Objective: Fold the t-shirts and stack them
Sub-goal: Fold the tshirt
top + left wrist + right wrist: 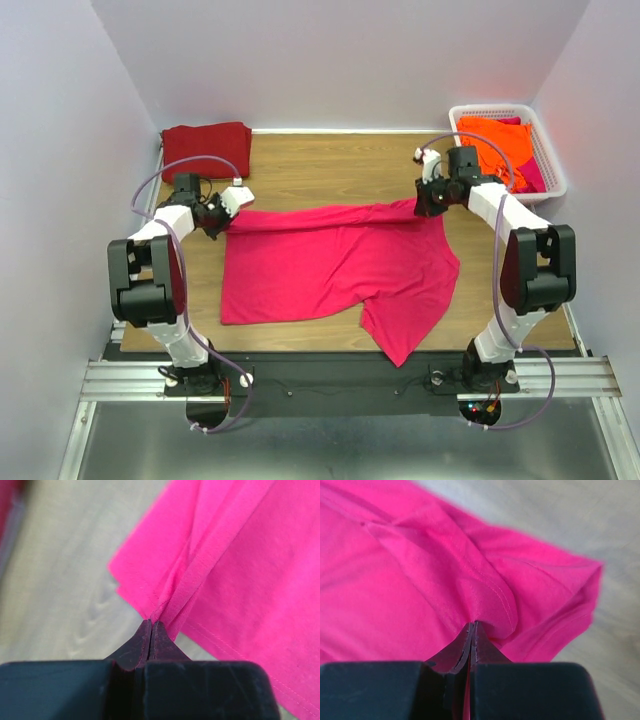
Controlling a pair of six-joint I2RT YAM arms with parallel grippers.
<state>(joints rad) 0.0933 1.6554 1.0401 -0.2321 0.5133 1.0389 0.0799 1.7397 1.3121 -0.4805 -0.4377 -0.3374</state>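
Note:
A bright pink-red t-shirt [330, 265] lies spread on the wooden table, its far edge stretched between both grippers. My left gripper [226, 212] is shut on the shirt's far left corner, where the cloth [225, 575] bunches at the fingertips. My right gripper [430, 205] is shut on the far right corner, a fold of cloth [445, 575] pinched at its tips. A dark maroon-red t-shirt [207, 148] lies folded at the far left corner of the table. Orange t-shirts [495, 140] lie in the basket at the far right.
A white latticed plastic basket [548, 150] stands at the table's far right corner, holding orange and some pink cloth. Grey walls close in the left, right and far sides. A black rail [330, 375] runs along the near edge by the arm bases.

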